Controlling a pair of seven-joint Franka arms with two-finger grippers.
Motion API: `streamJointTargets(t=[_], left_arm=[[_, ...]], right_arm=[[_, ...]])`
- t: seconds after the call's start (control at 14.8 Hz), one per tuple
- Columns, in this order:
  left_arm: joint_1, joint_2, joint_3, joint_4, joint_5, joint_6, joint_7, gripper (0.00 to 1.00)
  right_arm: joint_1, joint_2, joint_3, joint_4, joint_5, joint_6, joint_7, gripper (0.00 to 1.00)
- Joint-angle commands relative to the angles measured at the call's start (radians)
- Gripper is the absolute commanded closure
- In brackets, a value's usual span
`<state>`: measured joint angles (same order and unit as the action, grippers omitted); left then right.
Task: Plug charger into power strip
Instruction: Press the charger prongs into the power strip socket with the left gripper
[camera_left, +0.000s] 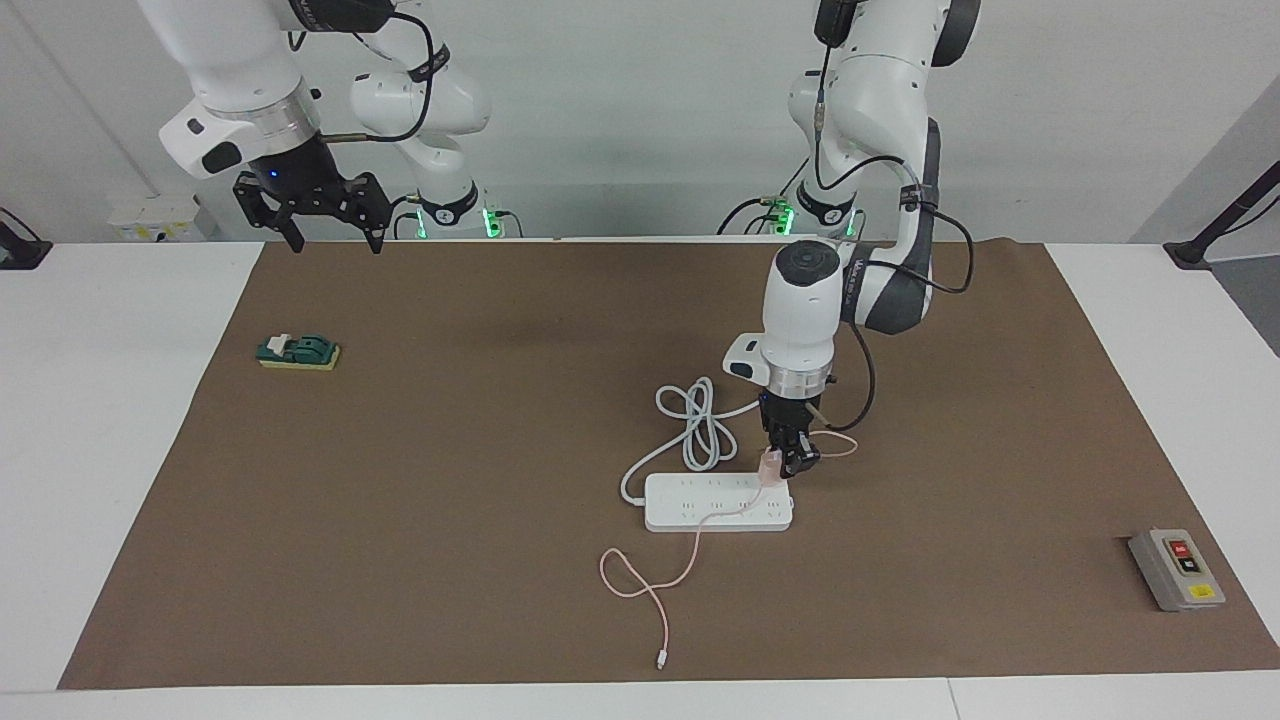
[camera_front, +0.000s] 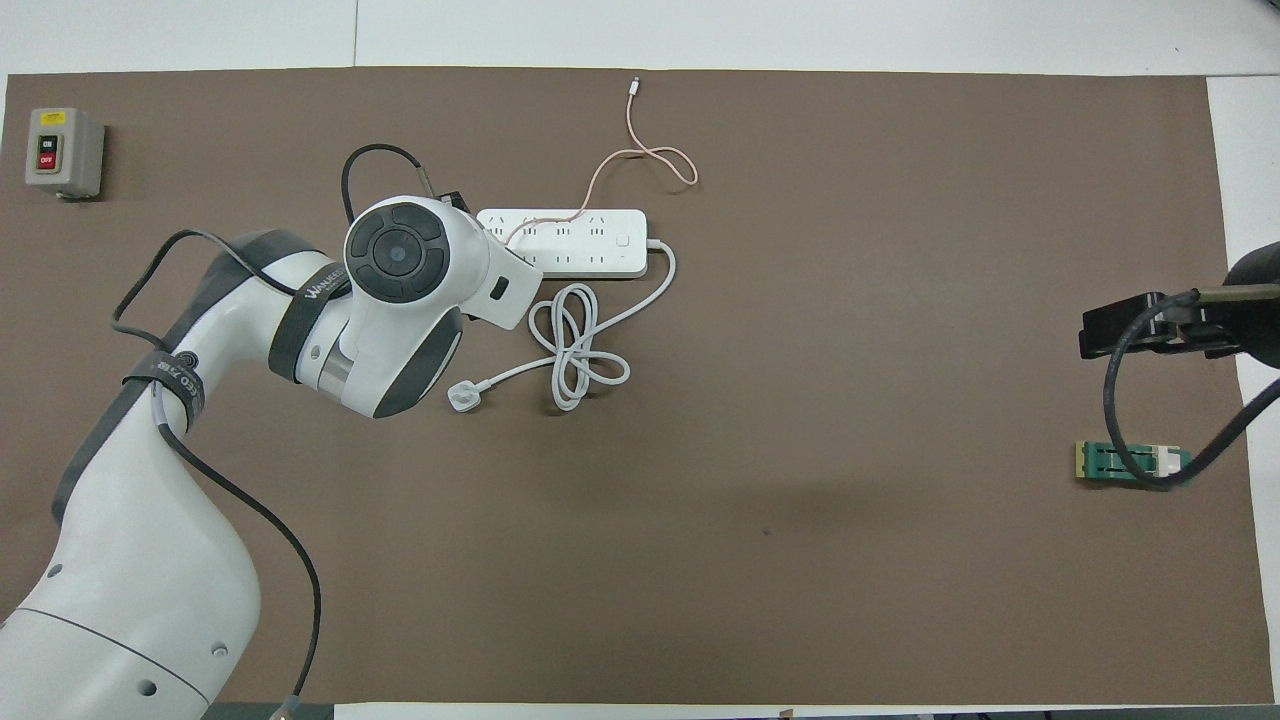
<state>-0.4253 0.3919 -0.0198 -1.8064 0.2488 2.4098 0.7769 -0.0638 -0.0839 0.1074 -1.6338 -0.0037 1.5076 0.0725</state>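
Observation:
The white power strip (camera_left: 715, 502) (camera_front: 580, 241) lies flat on the brown mat with its thick white cord (camera_left: 697, 425) coiled beside it, nearer to the robots. My left gripper (camera_left: 785, 465) points straight down and is shut on the pale pink charger (camera_left: 769, 467), which hangs just above the strip's end toward the left arm's side. The thin pink cable (camera_left: 660, 570) (camera_front: 640, 155) runs across the strip and loops on the mat farther from the robots. In the overhead view the left wrist hides the charger. My right gripper (camera_left: 330, 235) waits open, high over the mat's edge.
A grey switch box (camera_left: 1175, 568) (camera_front: 62, 151) with red and yellow buttons sits toward the left arm's end. A green and yellow block (camera_left: 298, 352) (camera_front: 1130, 462) lies toward the right arm's end. The white three-pin plug (camera_front: 463, 398) rests beside the coiled cord.

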Motion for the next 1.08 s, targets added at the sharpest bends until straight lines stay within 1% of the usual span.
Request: streamJointTargets(t=[0.0,0.27,1.01], left_arm=[[0.011,-0.002,-0.005,0.015,-0.025,-0.032,0.022,1.0],[0.014,-0.002,-0.005,0.025,-0.06,-0.052,0.025,1.0],[0.02,-0.001,-0.005,0.027,-0.069,-0.055,0.027,1.0]], right_arm=[[-0.021,-0.027,0.012,-0.029,-0.006,0.006,-0.003,0.0],[-0.024,-0.025,0.011,-0.029,-0.006,0.006,-0.002,0.0],[-0.024,-0.024,0.011,-0.026,-0.006,0.008,-0.002,0.0]])
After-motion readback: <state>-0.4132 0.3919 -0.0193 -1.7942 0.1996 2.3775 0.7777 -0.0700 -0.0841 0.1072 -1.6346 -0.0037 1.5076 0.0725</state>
